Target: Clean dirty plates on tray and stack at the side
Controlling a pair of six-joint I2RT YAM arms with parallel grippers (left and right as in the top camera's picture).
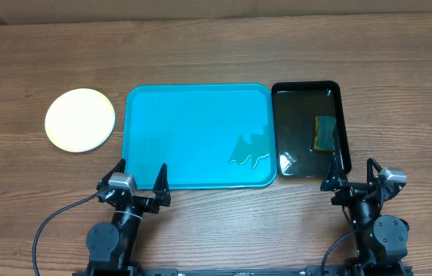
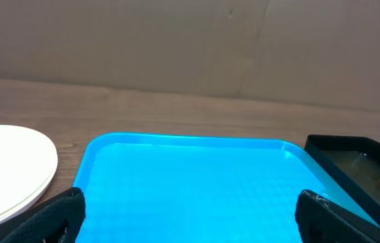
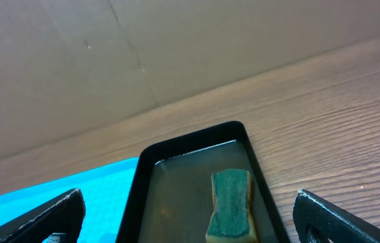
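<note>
The plates (image 1: 80, 120) are stacked on the table (image 1: 216, 46), just left of the tray (image 1: 198, 136) (a pale one uppermost). The left gripper (image 1: 140, 175) and right gripper (image 1: 349, 175) are spread wide, nothing grasped. A sponge (image 1: 324, 133) is laid in the black tray (image 1: 344, 130).

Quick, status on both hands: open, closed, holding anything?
Left hand: open, holding nothing.
Right hand: open, holding nothing.

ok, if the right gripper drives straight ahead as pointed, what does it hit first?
Hard to say: the right gripper, jaws open, faces the black tray, with the sponge lying near its centre line. Height is unclear, so it might meet the rim or the sponge, or clear them both.
</note>
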